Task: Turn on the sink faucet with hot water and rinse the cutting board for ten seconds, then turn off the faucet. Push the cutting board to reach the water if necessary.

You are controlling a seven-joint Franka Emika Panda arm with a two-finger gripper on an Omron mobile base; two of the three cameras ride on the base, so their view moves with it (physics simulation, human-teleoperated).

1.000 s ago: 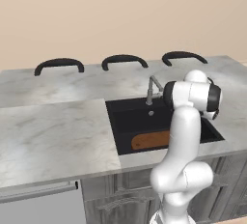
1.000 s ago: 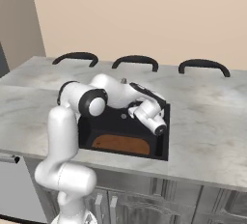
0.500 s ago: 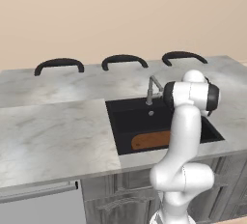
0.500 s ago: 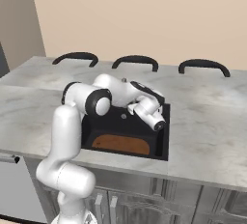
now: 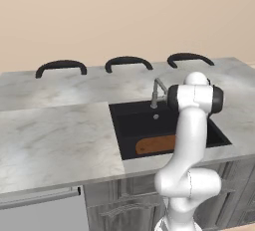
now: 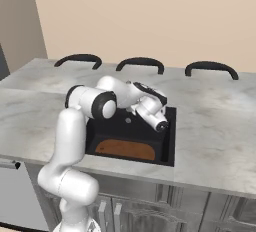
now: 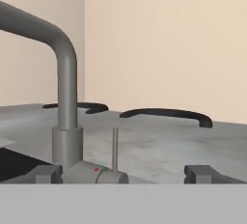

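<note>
Claw (image 7: 123, 174) released at the faucet (image 7: 65, 97) lever.
No water seems to run; board (image 6: 126, 149) in sink (image 6: 170, 141) unrinsed.

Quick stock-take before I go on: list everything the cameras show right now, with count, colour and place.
Faucet: one, grey metal, at the back rim of the sink; lever upright in the hand view; no stream visible.
Sink: one, black basin, set into the counter.
Cutting board: one, orange-brown, flat on the sink floor at its front edge.
Drain: one, small, silver, on the sink floor.
Counter: one, grey marble, around the sink.
Chair backs: three, black, curved, behind the counter.
Cabinets: grey, under the counter.
Arm: one, white with dark joints, reaching over the sink.
Hand: one, dark fingertips spread either side of the faucet base.
</note>
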